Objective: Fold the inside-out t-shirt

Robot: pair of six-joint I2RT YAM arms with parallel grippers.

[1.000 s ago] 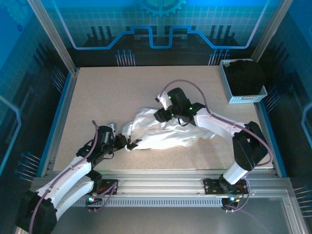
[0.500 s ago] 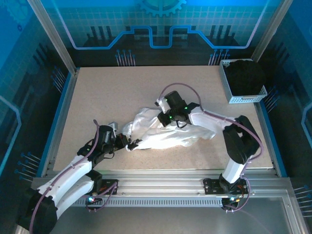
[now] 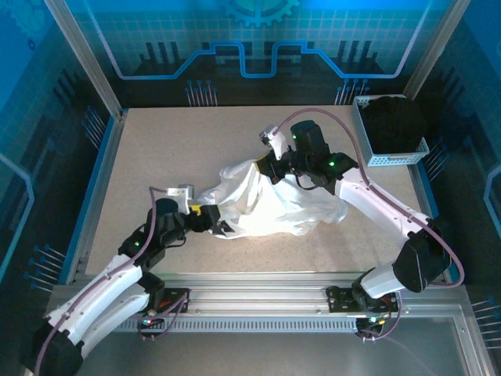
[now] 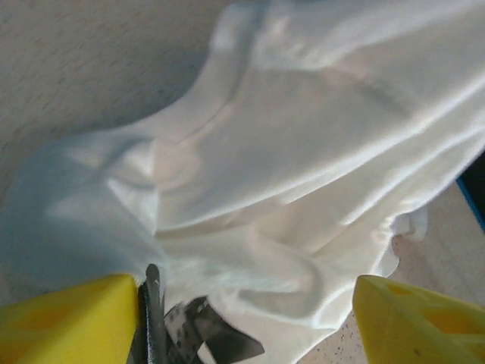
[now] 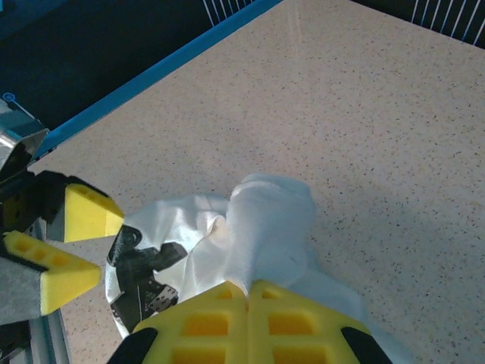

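The left claw (image 3: 205,220) hovers at the near-left edge of the inside-out t-shirt (image 3: 270,207). Its yellow pads (image 4: 68,318) are spread wide, with nothing clamped between them and the white cloth bunched just in front. The t-shirt lies crumpled in the middle of the table (image 3: 172,149), and a dark printed patch (image 5: 144,273) shows on the fold nearest that claw.

Beyond it, the right claw (image 3: 270,164) is closed on a raised fold at the shirt's far side. Its pads (image 5: 250,303) are pressed together, pinching the cloth and lifting it into a peak, and the right arm crosses over the shirt's right part.

In the far right corner, well apart from the shirt, a pale mesh basket (image 3: 376,157) holds a black garment (image 3: 395,121).
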